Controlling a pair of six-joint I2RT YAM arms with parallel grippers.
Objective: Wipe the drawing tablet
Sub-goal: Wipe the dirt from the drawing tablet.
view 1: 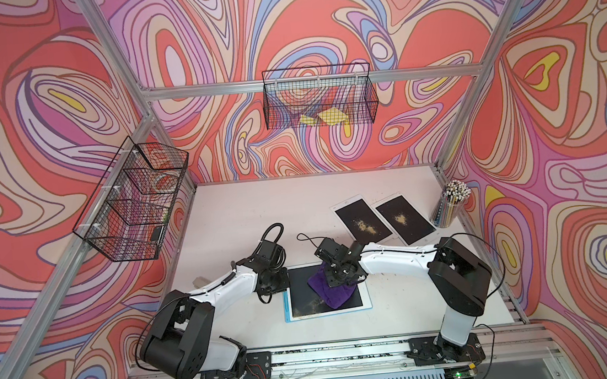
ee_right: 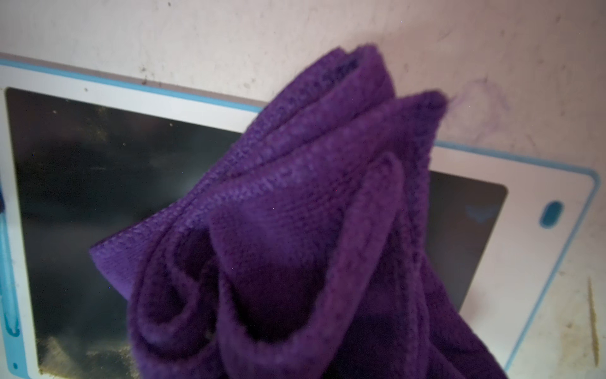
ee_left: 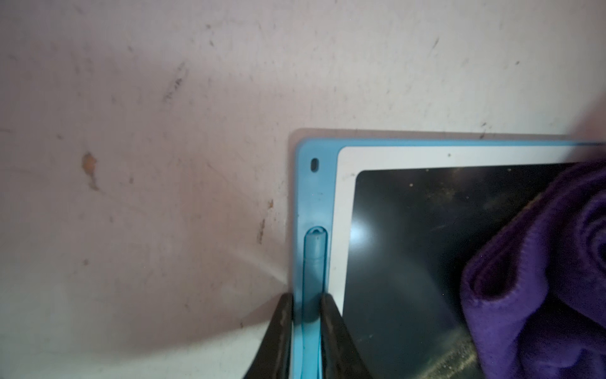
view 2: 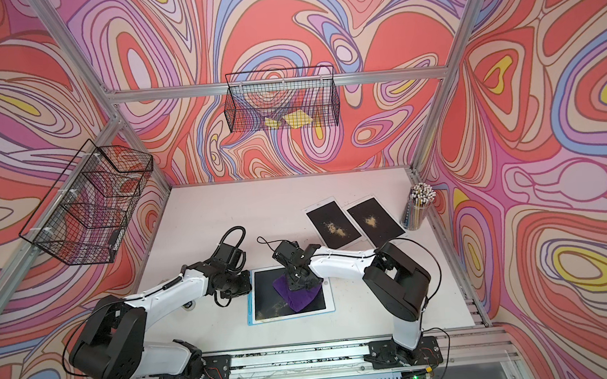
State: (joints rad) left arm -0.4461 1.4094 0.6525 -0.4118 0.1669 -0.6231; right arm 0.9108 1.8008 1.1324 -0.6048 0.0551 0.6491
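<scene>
Left gripper (ee_left: 306,302) clamps the drawing tablet (view 1: 300,290) by its edge — right gripper (view 1: 338,273), clenched on the purple cloth (view 1: 334,293), should press flat toward the near crumbs (view 1: 311,303).

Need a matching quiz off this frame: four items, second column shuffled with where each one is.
1. purple microfibre cloth
2. blue-edged drawing tablet
3. clear cup of pencils
4. black wire basket with yellow sheets

A. standing at the right edge of the table
B. hung on the back wall
C. flat on the table, near its front edge
D. gripped by the right tool, over the screen

Pairs: 1-D, 2-C, 3-A, 4-B.
</scene>
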